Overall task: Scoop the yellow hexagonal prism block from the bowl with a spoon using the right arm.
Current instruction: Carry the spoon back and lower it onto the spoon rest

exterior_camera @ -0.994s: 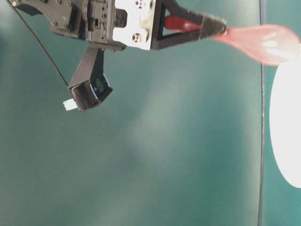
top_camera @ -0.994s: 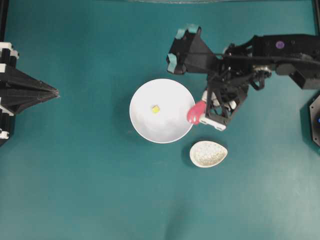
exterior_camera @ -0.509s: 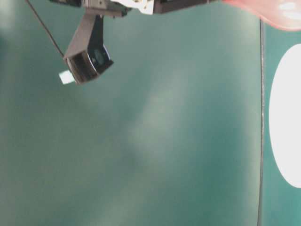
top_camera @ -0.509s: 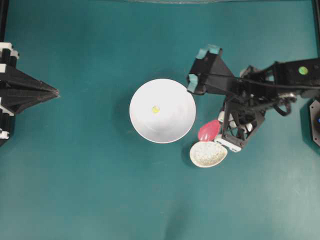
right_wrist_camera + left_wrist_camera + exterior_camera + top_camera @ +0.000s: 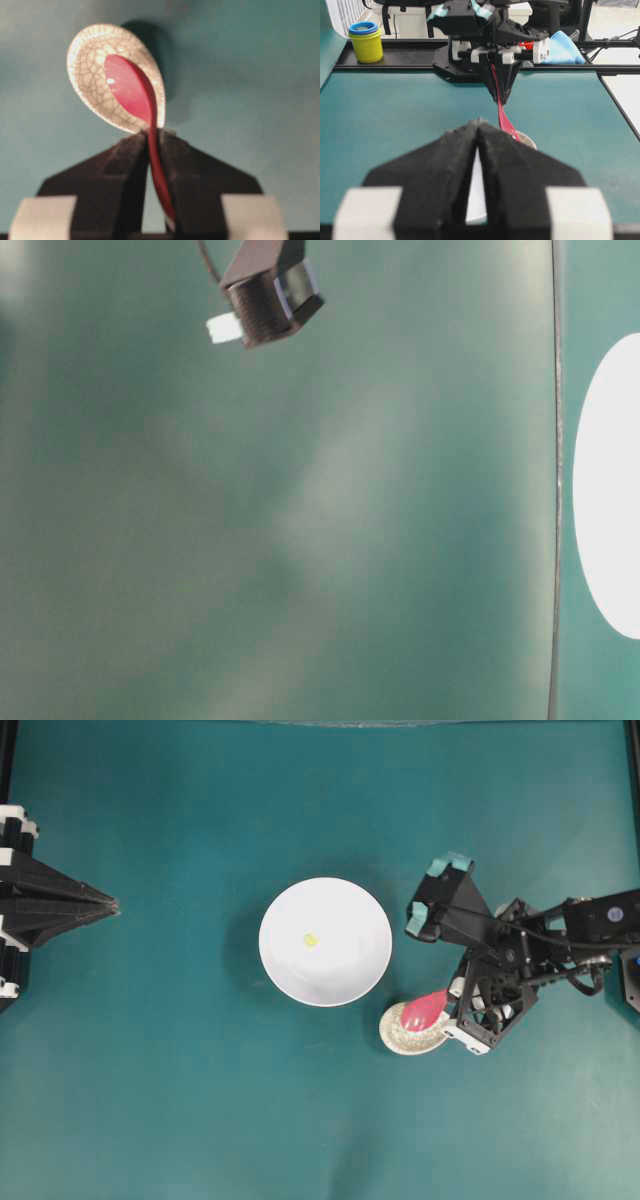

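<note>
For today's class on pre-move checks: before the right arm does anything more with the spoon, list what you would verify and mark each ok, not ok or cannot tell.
1. Right claw shut on the spoon handle: ok.
2. Spoon scoop over the speckled rest, not the bowl: ok.
3. Scoop touching the rest: cannot tell.
4. Yellow block out of the bowl: not ok, it lies inside.
5. Block in the spoon: not ok, scoop looks empty.
6. Left claw shut and away from the bowl: ok.
</note>
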Controlling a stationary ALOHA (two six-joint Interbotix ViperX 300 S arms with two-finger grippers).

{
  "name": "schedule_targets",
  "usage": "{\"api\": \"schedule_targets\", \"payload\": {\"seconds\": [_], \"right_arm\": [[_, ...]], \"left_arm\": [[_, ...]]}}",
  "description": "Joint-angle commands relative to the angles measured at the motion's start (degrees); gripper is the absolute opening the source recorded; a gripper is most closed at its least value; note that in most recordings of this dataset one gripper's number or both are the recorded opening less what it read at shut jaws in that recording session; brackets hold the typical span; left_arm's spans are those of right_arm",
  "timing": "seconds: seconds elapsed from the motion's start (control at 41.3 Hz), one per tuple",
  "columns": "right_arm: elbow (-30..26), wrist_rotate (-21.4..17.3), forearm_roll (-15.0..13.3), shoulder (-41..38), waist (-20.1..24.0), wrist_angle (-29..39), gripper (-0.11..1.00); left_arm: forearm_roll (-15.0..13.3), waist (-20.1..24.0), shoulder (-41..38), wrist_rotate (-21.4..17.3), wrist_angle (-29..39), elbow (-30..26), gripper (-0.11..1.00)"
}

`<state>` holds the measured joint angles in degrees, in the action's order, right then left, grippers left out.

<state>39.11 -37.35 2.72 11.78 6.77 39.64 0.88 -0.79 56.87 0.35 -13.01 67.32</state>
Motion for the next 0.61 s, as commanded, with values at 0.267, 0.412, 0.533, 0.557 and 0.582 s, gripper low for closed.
{"api": "schedule_targets", "payload": {"seconds": [0.267, 0.412, 0.533, 0.557, 0.582], "right_arm": [[4.31, -0.44, 0.18, 1.49, 1.14, -8.61, 0.12], [4.31, -0.44, 0.0, 1.41, 1.23, -8.88, 0.12], [4.39, -0.44, 0.18, 1.49, 1.23, -9.14, 0.13], [4.39, -0.44, 0.18, 1.49, 1.23, -9.23, 0.14], [4.39, -0.44, 0.0, 1.49, 1.23, -9.23, 0.14]], "left_arm": [[0.18, -0.18, -0.62, 0.26, -0.26, -1.49, 0.07], [0.18, -0.35, -0.62, 0.18, -0.26, -1.49, 0.07], [0.18, -0.44, -0.62, 0.18, -0.26, -1.49, 0.07], [0.18, -0.44, -0.62, 0.18, -0.26, -1.49, 0.07], [0.18, -0.35, -0.62, 0.18, -0.26, -1.49, 0.07]]}}
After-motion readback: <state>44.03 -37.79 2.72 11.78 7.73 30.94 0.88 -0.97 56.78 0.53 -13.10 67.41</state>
